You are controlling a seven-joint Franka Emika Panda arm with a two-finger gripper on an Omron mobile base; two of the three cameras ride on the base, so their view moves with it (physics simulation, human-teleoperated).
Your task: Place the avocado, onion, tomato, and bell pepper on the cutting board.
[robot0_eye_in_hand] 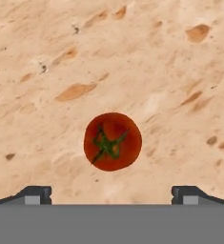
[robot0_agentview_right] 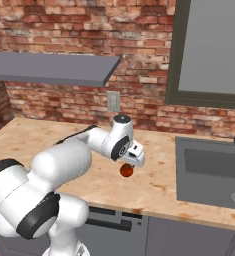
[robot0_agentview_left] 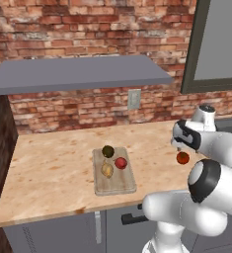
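Hand view looks straight down on the tomato (robot0_eye_in_hand: 113,141), green stem up, lying on the bare bench (robot0_eye_in_hand: 147,62); the two fingers (robot0_eye_in_hand: 111,194) are spread wide, one tip (robot0_eye_in_hand: 35,193) at each side, the tomato beyond them and touched by neither. Left base view shows the board (robot0_agentview_left: 114,183) near the bench's front edge, with the avocado (robot0_agentview_left: 107,151) at its far end, the onion (robot0_agentview_left: 107,170) just in front of that, and the pepper (robot0_agentview_left: 121,162) beside them toward the board's right edge. All three rest on the board. That view puts the tomato (robot0_agentview_left: 182,157) well to the right of the board, under the hand. Right base view has the tomato (robot0_agentview_right: 126,170) left of the sink (robot0_agentview_right: 209,170).
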